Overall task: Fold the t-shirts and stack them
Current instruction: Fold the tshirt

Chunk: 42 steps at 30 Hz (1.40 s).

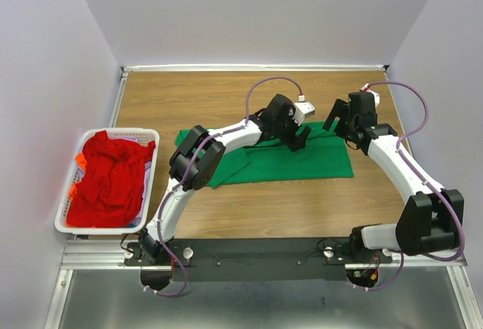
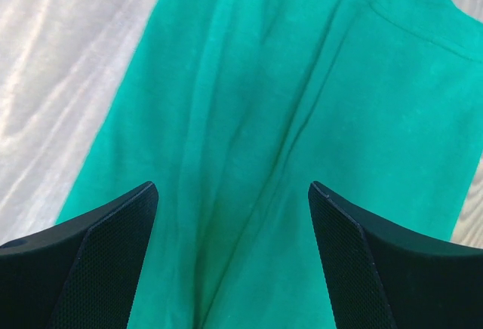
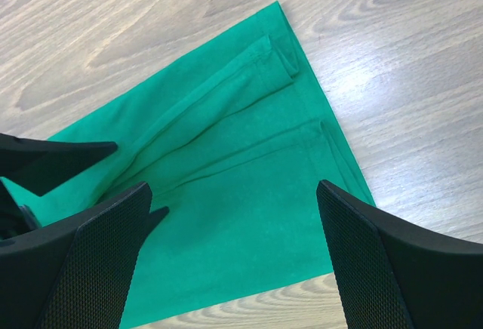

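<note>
1. The wooden surface (image 1: 226,216) holds the work.
2. The green t-shirt (image 1: 302,164) lies flat in the middle of it.
3. A white basket (image 1: 124,130) on the left holds the red t-shirts (image 1: 109,178) — all bunched up.
4. The left gripper (image 2: 232,187) is over the green cloth, jaws wide, holding nothing.
5. The right gripper (image 3: 234,186) is over the shirt's right end — jaws wide too.

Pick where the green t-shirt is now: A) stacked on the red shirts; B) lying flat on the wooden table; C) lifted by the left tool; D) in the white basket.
B: the green t-shirt lies flat on the table, the left tool and right tool open above it.
</note>
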Each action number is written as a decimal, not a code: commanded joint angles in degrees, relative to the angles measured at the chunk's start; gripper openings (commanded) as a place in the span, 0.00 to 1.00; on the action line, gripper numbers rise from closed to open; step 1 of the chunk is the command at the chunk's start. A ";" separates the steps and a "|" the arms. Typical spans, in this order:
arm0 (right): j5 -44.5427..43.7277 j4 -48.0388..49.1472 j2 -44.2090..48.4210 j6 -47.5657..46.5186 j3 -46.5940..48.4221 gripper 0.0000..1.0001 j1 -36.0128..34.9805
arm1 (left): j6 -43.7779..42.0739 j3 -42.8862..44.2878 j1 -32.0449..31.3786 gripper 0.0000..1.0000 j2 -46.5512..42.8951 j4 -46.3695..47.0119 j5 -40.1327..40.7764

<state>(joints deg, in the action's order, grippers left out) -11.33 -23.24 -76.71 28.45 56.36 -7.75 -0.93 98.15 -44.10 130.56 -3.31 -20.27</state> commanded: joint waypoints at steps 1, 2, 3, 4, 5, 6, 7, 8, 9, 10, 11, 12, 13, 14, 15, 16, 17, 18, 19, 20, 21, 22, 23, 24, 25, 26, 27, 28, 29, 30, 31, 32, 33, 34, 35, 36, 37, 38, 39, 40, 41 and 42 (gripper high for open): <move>-0.97 -0.13 1.30 -0.23 -0.72 0.97 0.54 | -0.83 2.31 -0.02 0.88 1.71 -2.40 -4.60; -0.97 -0.13 1.30 -0.06 -0.72 0.97 0.54 | -0.83 2.22 -0.02 0.87 1.80 -2.58 -5.04; -1.06 -0.13 1.30 -0.06 -0.81 0.97 0.45 | -0.83 2.22 -0.02 0.87 2.06 -2.66 -5.48; -0.97 -0.13 1.38 0.03 -0.90 0.97 0.45 | -0.83 2.31 -0.02 0.86 2.15 -2.75 -6.00; -0.97 -0.13 1.30 0.03 -0.90 0.97 0.45 | -0.92 2.40 -0.02 0.86 2.41 -3.10 -6.18; -0.88 -0.13 1.21 -0.06 -0.81 0.97 0.45 | -1.00 2.49 -0.02 0.86 2.68 -3.28 -6.27; -0.97 -0.13 1.21 0.03 -0.81 0.97 0.45 | -1.18 2.49 -0.02 0.86 2.68 -3.45 -6.71; -0.88 -0.13 1.21 -0.06 -0.81 0.97 0.45 | -1.27 2.49 -0.02 0.84 2.68 -3.63 -6.80; -0.88 -0.13 1.21 -0.06 -0.81 0.97 0.45 | -1.36 2.40 -0.11 0.84 2.42 -3.72 -7.06; -0.97 -0.13 1.21 -0.06 -0.81 0.97 0.45 | -1.44 2.22 -0.11 0.83 2.16 -3.72 -7.76; -1.06 -0.13 1.21 -0.15 -0.81 0.97 0.45 | -1.36 2.05 -0.20 0.81 1.80 -3.72 -8.03; -1.06 -0.13 1.30 -0.06 -0.81 0.97 0.45 | -1.62 1.96 -0.29 0.80 1.37 -3.72 -8.29; -1.06 -0.13 1.30 -0.06 -0.81 0.97 0.54 | -1.71 1.87 -0.38 0.79 1.10 -3.72 -9.08; -1.15 -0.13 1.30 -0.06 -0.81 0.97 0.45 | -2.14 1.61 -0.72 0.79 0.58 -3.89 -9.34; -1.15 -0.13 1.30 -0.06 -0.81 0.97 0.45 | -2.15 1.35 -0.90 0.79 0.31 -3.90 -9.61; -1.23 -0.13 1.30 -0.06 -0.81 0.97 0.45 | -2.67 1.08 -1.16 0.79 -0.04 -3.98 -9.61; -1.32 -0.13 1.30 -0.15 -0.81 0.97 0.45 | -2.94 0.56 -1.43 0.79 -0.22 -3.98 -9.26; -1.41 -0.13 1.30 -0.06 -0.72 0.97 0.45 | -3.29 0.47 -1.95 0.79 -0.57 -4.16 -9.17; -1.41 -0.13 1.21 -0.06 -0.64 0.97 0.45 | -4.07 0.20 -2.31 0.79 -0.66 -4.33 -8.56; -1.59 -0.13 1.21 -0.06 -0.64 0.97 0.54 | -4.43 0.03 -2.57 0.79 -0.75 -4.77 -8.12; -1.67 -0.13 1.03 -0.15 -0.46 0.97 0.45 | -4.69 -0.15 -3.01 0.79 -1.10 -4.77 -7.86; -1.85 -0.13 1.12 -0.06 -0.46 0.97 0.45 | -4.96 -0.24 -3.19 0.79 -1.27 -4.86 -7.42; -2.02 -0.13 1.12 -0.06 -0.46 0.97 0.45 | -5.22 -0.67 -3.36 0.79 -1.36 -4.86 -7.41; -2.55 -0.13 1.21 -0.06 -0.46 0.97 0.45 | -5.31 -0.94 -3.54 0.79 -1.54 -4.95 -7.33; -2.90 -0.13 1.30 0.20 -0.63 0.97 0.45 | -5.40 -1.03 -3.98 0.79 -1.54 -4.95 -7.15; -3.25 -0.13 1.47 0.29 -0.81 0.97 0.45 | -5.57 -1.46 -4.24 0.79 -1.54 -5.04 -7.06; -3.69 -0.13 1.56 0.64 -0.81 0.97 0.45 | -5.57 -1.64 -4.42 0.79 -1.63 -4.95 -6.89; -3.78 -0.05 1.65 0.73 -0.90 0.97 0.45 | -5.66 -1.73 -4.59 0.79 -1.63 -5.04 -6.97; -3.78 -0.05 1.47 0.91 -0.99 0.97 0.54 | -4.88 -1.82 -4.68 0.79 -1.97 -4.95 -6.97; -3.61 0.04 1.04 1.17 -1.07 0.97 0.54 | -4.18 -1.82 -4.60 0.80 -2.41 -4.95 -6.54; -3.43 0.13 0.69 1.35 -1.07 0.96 0.63 | -3.56 -1.91 -4.60 0.80 -3.20 -4.69 -5.75; -3.17 0.13 0.33 1.35 -0.90 0.96 0.63 | -2.77 -1.91 -4.25 0.80 -3.90 -4.08 -4.61; -2.47 0.22 -0.45 1.44 -0.81 0.95 0.72 | -0.33 -2.00 -3.90 0.80 -6.00 -3.72 -2.43; -2.21 0.39 -0.81 1.52 -0.64 0.94 0.72 | 0.66 -2.34 -3.28 0.80 -7.15 -3.28 -1.53; -1.94 0.48 -1.33 1.44 -0.46 0.93 0.80 | 2.84 -2.87 -2.75 0.80 -8.47 -2.76 -1.09; -1.24 0.57 -1.86 1.35 -0.02 0.92 0.80 | 4.08 -4.62 -1.18 0.80 -11.44 -1.36 -0.48; -0.71 0.74 -3.00 1.17 0.24 0.90 0.89 | 7.05 -6.90 -0.38 0.80 -13.21 -0.39 1.71; -0.01 0.83 -3.71 0.74 0.50 0.89 0.89 | 8.13 -8.22 0.32 0.80 -14.79 0.05 2.95; 1.56 0.83 -4.58 0.47 1.29 0.86 0.98 | 10.66 -9.80 1.89 0.80 -18.12 0.32 5.48; 2.27 0.83 -5.55 0.38 1.65 0.85 0.89 | 10.68 -11.38 2.69 0.80 -19.80 0.41 7.07; 3.06 0.92 -6.43 0.38 2.00 0.83 0.89 | 13.30 -13.05 3.66 0.80 -21.47 0.41 8.74; 5.07 0.92 -8.44 0.21 2.35 0.80 0.89 | 14.97 -16.90 4.62 0.80 -24.80 0.41 10.32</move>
<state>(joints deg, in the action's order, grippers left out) -10.76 -23.07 -81.12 28.86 56.51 -7.35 5.69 87.22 -43.27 114.83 -5.41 -18.63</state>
